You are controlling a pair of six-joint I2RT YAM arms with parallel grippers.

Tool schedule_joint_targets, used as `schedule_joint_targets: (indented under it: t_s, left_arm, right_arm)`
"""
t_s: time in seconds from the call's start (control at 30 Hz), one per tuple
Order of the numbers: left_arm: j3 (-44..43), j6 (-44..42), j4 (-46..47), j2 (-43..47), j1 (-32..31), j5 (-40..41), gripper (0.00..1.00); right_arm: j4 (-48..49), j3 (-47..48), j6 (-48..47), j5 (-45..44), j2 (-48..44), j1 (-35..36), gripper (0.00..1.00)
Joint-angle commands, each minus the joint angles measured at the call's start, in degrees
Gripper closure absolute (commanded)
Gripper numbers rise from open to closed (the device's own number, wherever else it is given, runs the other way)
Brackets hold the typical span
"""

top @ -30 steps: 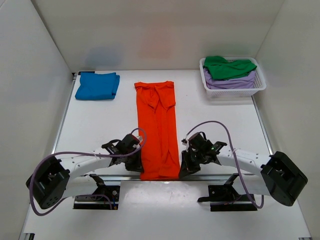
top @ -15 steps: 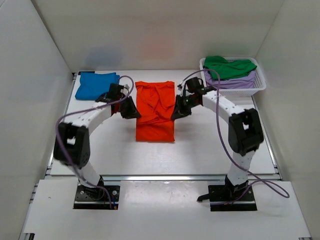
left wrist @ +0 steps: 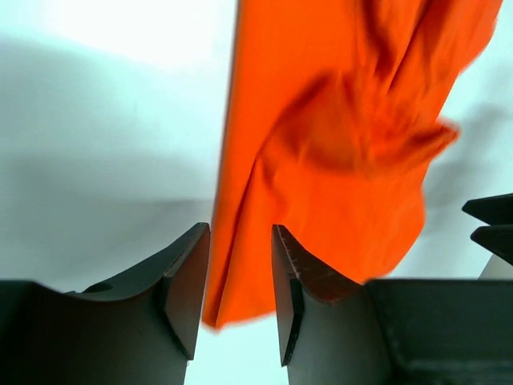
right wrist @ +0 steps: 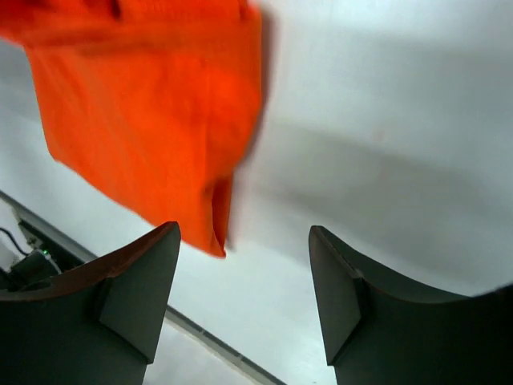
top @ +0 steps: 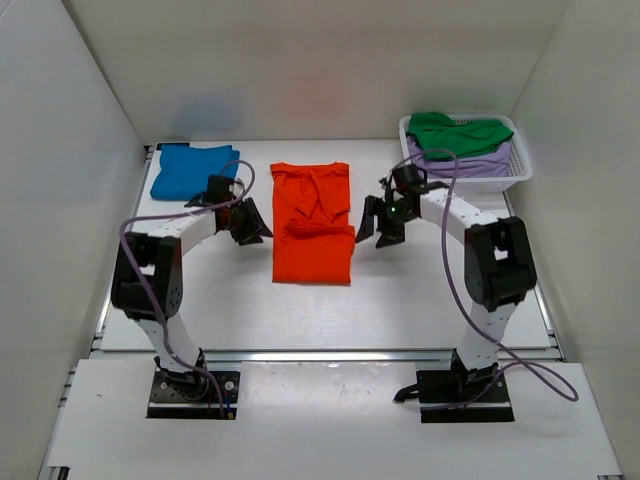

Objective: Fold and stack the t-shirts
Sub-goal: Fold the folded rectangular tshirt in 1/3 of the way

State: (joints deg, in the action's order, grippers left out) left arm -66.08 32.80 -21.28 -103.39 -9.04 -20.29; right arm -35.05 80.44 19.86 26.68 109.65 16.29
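Note:
The bright orange t-shirt lies in the middle of the table, folded in half with a rumpled hem across its middle. My left gripper hovers just off its left edge, open, with the cloth showing beyond the gap in the left wrist view. My right gripper hangs off its right edge, open wide and empty, the shirt up and to its left. The folded blue t-shirt rests at the back left. The green t-shirt lies on the lavender one.
A white lattice basket at the back right holds the green and lavender t-shirts. White walls close in the table on three sides. A metal rail runs along the near edge, with both arm bases in front of it.
Both grippers carried the orange shirt's near hem from the table's front to its far half, folding it in two. They have since opened, let go and drawn slightly outward.

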Motion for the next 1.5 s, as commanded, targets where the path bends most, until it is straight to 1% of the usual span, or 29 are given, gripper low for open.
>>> schedule_joint_targets:
  t_s: [0.0,0.03,0.07,0.1,0.17,0.2,0.27,0.37,0.5,0.57,0.7,0.8,0.9,1.07,1.17,1.2,1.23,1.27,1.3,1.33,1.37,1.47]
  left_arm:
    - [7.5,0.1,3.3,8.2,-2.3,-0.1,0.52]
    - [10.2,1.0,4.0,9.4,-2.7,-0.5,0.51]
    - [12.7,1.9,4.8,11.0,-3.7,-0.2,0.51]
    - [14.0,2.0,6.0,11.5,-4.6,0.0,0.52]
    - [17.7,3.1,8.4,14.3,-5.5,1.2,0.51]
    - [18.4,3.7,10.4,14.9,-5.3,1.4,0.51]
    - [17.7,3.5,13.8,15.1,-5.0,1.9,0.51]
    - [15.2,0.7,18.3,14.0,-5.5,5.5,0.50]
    - [13.1,-1.3,26.0,11.6,-5.2,9.7,0.49]
    - [12.1,-3.3,29.4,10.2,-4.8,10.1,0.49]
    - [8.0,-6.4,30.1,5.5,-6.0,9.9,0.50]
    - [6.8,-8.5,30.9,2.9,-7.1,10.3,0.51]
    - [6.5,-8.5,31.6,1.0,-7.4,9.7,0.50]
    - [6.8,-9.0,32.6,-0.5,-8.0,9.2,0.49]
    - [6.7,-8.4,33.0,-1.0,-8.4,8.4,0.49]
    - [6.6,-8.0,33.1,-1.1,-8.0,8.3,0.49]
    - [6.7,-7.8,33.3,-1.1,-8.4,8.2,0.48]
    - [6.9,-7.9,33.3,-1.0,-8.6,8.0,0.47]
    - [6.8,-7.7,33.5,-1.3,-8.5,7.6,0.49]
    - [6.4,-7.7,33.8,-1.5,-8.2,6.9,0.47]
    - [6.3,-7.4,33.5,-1.6,-8.3,5.9,0.47]
    - [4.9,-7.3,32.5,-3.1,-8.0,5.0,0.41]
  right_arm:
    - [8.0,-11.2,5.3,1.4,-8.3,1.4,0.37]
    - [10.5,-13.2,7.3,1.7,-9.5,1.7,0.37]
    - [13.0,-17.2,8.9,1.9,-11.5,2.5,0.38]
    - [14.1,-20.0,9.9,1.8,-13.0,2.9,0.39]
    - [20.2,-23.6,11.7,1.2,-15.3,4.0,0.42]
    - [22.8,-25.5,11.8,0.7,-16.6,3.6,0.45]
    - [26.1,-26.7,11.9,0.7,-16.6,2.0,0.46]
    - [29.2,-25.3,11.3,3.6,-13.2,0.0,0.47]
    - [31.4,-21.6,10.1,3.2,-8.5,-0.7,0.47]
    - [32.2,-20.1,9.8,4.2,-6.2,-0.8,0.48]
    - [33.7,-16.5,9.6,4.7,-1.4,-0.7,0.48]
    - [33.7,-13.9,9.0,5.0,1.1,-0.7,0.49]
    - [33.7,-12.1,8.7,5.2,3.4,-1.3,0.50]
    - [34.3,-10.1,8.5,6.8,6.1,-1.4,0.62]
    - [34.3,-9.6,8.3,6.6,6.3,-1.8,0.66]
    - [34.5,-9.6,8.8,7.4,6.3,-2.0,0.69]
    - [34.5,-9.5,8.4,7.9,6.6,-1.9,0.79]
    - [34.3,-9.0,8.4,8.2,6.8,-2.0,0.82]
    - [34.5,-8.7,8.2,8.7,7.0,-1.8,0.88]
    - [34.6,-8.3,7.8,9.1,7.3,-1.8,0.94]
    - [34.4,-7.6,7.9,9.0,7.7,-1.5,0.94]
    - [32.9,-6.3,7.0,9.6,8.3,-1.4,0.91]
